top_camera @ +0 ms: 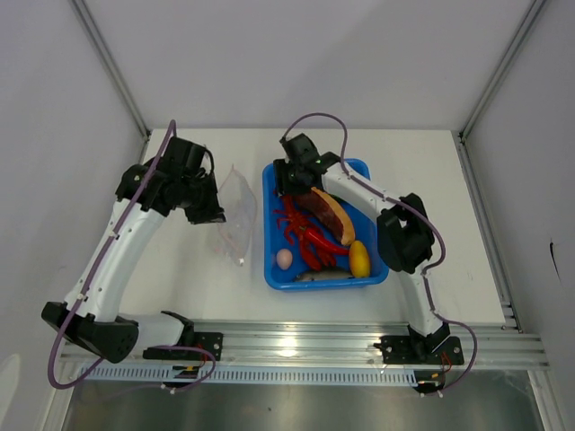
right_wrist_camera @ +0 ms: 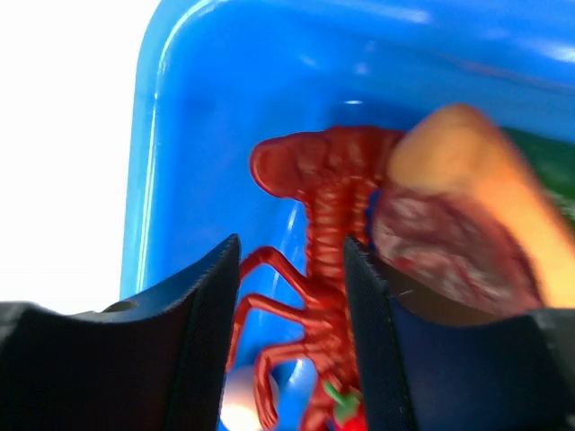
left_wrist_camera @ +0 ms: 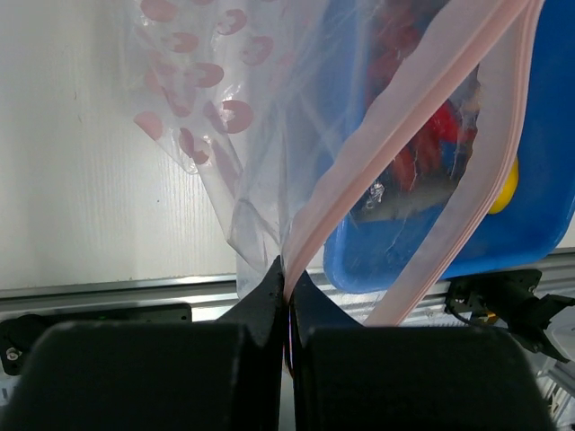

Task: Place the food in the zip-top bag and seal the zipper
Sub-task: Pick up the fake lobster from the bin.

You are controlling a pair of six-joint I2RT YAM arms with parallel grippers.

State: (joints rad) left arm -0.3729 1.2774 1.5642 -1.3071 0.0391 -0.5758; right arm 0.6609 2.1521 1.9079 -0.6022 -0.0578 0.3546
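Note:
The zip-top bag (top_camera: 236, 214) is clear and crinkly and hangs just left of the blue tub (top_camera: 269, 269). My left gripper (left_wrist_camera: 287, 269) is shut on the end of its pink zipper (left_wrist_camera: 404, 135), whose two strips spread apart, so the mouth gapes. The food lies in the tub: brown steak (top_camera: 331, 214), red chili (top_camera: 310, 238), pale egg (top_camera: 284, 259), yellow pepper (top_camera: 359, 259), grey fish (top_camera: 316, 277). My right gripper (right_wrist_camera: 292, 247) is down in the tub, open. A red lobster-like toy (right_wrist_camera: 328, 224) lies below its fingers, not yet touched.
The tub's wall (right_wrist_camera: 148, 180) stands close on the left of my right gripper. The steak (right_wrist_camera: 449, 242) lies close on its right. A metal rail (top_camera: 296, 346) runs along the table's near edge. Grey walls enclose the table on three sides.

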